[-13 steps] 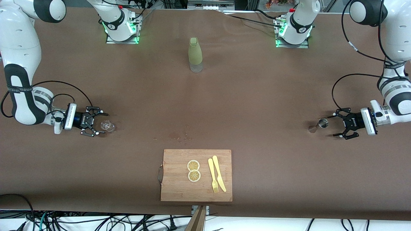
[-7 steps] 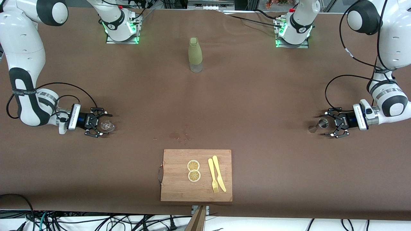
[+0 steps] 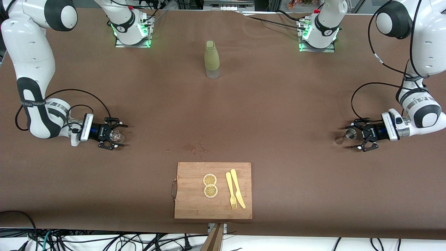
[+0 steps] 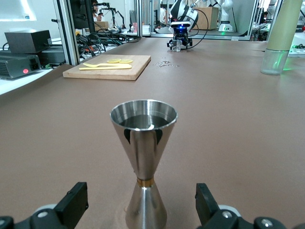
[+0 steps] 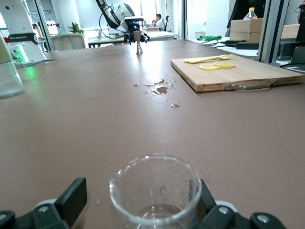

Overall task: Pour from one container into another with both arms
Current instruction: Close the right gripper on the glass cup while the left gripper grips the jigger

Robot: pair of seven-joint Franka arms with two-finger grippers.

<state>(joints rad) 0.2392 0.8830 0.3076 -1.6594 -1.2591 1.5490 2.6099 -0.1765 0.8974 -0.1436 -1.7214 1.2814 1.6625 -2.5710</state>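
Note:
A steel hourglass-shaped jigger [image 3: 350, 133] stands upright toward the left arm's end of the table. My left gripper [image 3: 354, 135] is open, low at the table, with a finger on each side of it. In the left wrist view the jigger [image 4: 143, 157] stands between the fingers [image 4: 71, 206], well apart from both. A small clear glass beaker [image 3: 116, 137] stands toward the right arm's end. My right gripper [image 3: 118, 136] is open around it. In the right wrist view the beaker [image 5: 155, 195] has one finger [image 5: 206, 202] close against its wall, the other apart.
A green bottle [image 3: 212, 59] stands midway between the arm bases. A wooden cutting board [image 3: 195, 202] with two lemon slices [image 3: 210, 185], a yellow fork and a knife lies near the front edge. Spilled drops [image 3: 195, 148] mark the cloth just past the board.
Both grippers have slid inward along the table, from just outside their containers to having fingers on either side of them. The jigger and beaker have stayed put.

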